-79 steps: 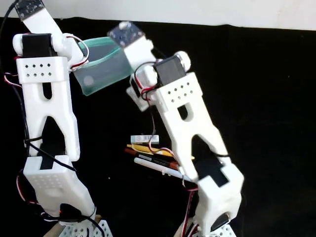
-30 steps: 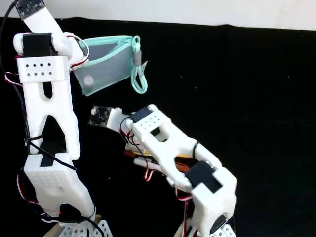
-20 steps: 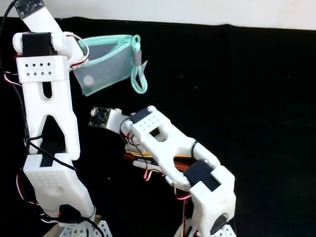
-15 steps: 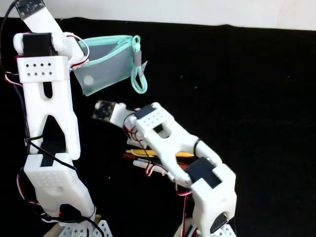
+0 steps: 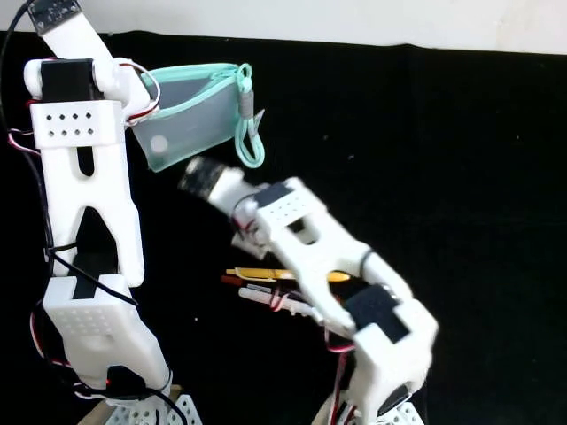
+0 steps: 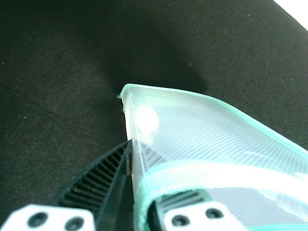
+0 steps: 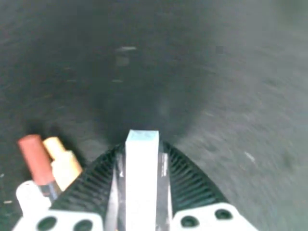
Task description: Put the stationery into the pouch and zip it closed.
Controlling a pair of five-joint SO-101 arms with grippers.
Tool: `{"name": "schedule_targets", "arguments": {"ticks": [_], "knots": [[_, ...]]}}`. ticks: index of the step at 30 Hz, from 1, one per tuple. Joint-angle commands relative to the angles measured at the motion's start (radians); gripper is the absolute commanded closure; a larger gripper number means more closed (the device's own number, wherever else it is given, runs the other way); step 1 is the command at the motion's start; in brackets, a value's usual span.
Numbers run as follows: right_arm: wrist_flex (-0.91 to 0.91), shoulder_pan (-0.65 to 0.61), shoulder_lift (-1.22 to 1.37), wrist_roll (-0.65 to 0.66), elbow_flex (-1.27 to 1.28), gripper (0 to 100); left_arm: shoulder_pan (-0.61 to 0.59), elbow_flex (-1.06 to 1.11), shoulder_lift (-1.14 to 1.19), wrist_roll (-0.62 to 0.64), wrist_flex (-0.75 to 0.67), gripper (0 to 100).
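Observation:
A translucent pouch with mint-green trim hangs at the back left, mouth toward the back edge, its zipper pull and loop dangling. My left gripper is shut on the pouch's edge. My right gripper is shut on a white eraser block, low at the cloth. The right arm's wrist sits just below the pouch. Yellow, dark red and white pens lie side by side on the black cloth under that arm, and their caps lie beside the right gripper.
The black cloth covers the whole table, with open room to the right. A white wall strip runs along the back edge. The left arm's white links stand tall at the left.
The right arm dropped from the pouch to the stationery and has just shut on the eraser. The left arm and pouch have not moved.

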Motion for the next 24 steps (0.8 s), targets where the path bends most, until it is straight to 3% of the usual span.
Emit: {"name": "schedule_targets", "arguments": {"ticks": [1,9,24], "knots": [[-0.012,0.081,-0.153,-0.061,-0.012,99.2,-0.015,-0.004,0.022,-0.008,0.0,99],[-0.007,0.13,-0.294,-0.095,-0.068,99.2,-0.008,-0.004,0.022,-0.008,-0.002,99],[-0.012,0.099,-0.191,-0.198,-0.714,99.2,-0.008,-0.004,0.021,-0.008,-0.002,99]]}}
